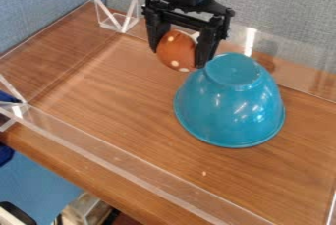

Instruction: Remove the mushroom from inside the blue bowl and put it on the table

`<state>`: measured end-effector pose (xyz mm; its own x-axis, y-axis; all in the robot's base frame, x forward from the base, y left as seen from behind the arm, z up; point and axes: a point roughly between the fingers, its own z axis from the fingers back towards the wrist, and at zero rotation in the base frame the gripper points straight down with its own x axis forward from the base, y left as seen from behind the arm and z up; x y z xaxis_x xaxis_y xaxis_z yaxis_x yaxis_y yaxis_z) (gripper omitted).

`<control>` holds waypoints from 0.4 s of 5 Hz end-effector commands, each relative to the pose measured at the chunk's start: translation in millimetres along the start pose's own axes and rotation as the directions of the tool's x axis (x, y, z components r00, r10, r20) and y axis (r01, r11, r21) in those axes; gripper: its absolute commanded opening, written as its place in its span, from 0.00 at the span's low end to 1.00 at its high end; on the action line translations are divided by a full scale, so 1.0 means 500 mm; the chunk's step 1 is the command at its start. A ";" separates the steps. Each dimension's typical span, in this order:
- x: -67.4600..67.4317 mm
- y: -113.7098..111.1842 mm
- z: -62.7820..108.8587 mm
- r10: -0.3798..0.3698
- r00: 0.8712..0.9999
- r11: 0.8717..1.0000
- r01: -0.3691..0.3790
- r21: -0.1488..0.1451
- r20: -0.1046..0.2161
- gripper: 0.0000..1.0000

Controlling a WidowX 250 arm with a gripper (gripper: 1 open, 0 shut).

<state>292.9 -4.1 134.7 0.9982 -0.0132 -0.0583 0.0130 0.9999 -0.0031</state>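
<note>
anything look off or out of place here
The blue bowl sits upside down on the table, its flat base facing up. The mushroom sits outside it, held between the gripper's fingers.

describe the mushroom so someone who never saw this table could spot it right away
Start at the big teal-blue bowl standing upside down on the wooden table. Just behind it to the left, the black gripper points down with its jaws closed. The mushroom is held between those jaws: a small rounded orange-brown toy with a pale cream patch, much smaller than the bowl and the only warm-coloured object there.
</note>
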 end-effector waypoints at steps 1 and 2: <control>0.031 0.013 0.012 0.085 0.996 0.996 -0.085 -0.011 0.008 1.00; 0.075 0.020 0.010 0.165 0.986 0.986 -0.165 -0.027 0.019 1.00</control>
<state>323.8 1.4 119.6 0.9853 0.1375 -0.1018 -0.1395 0.9901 -0.0133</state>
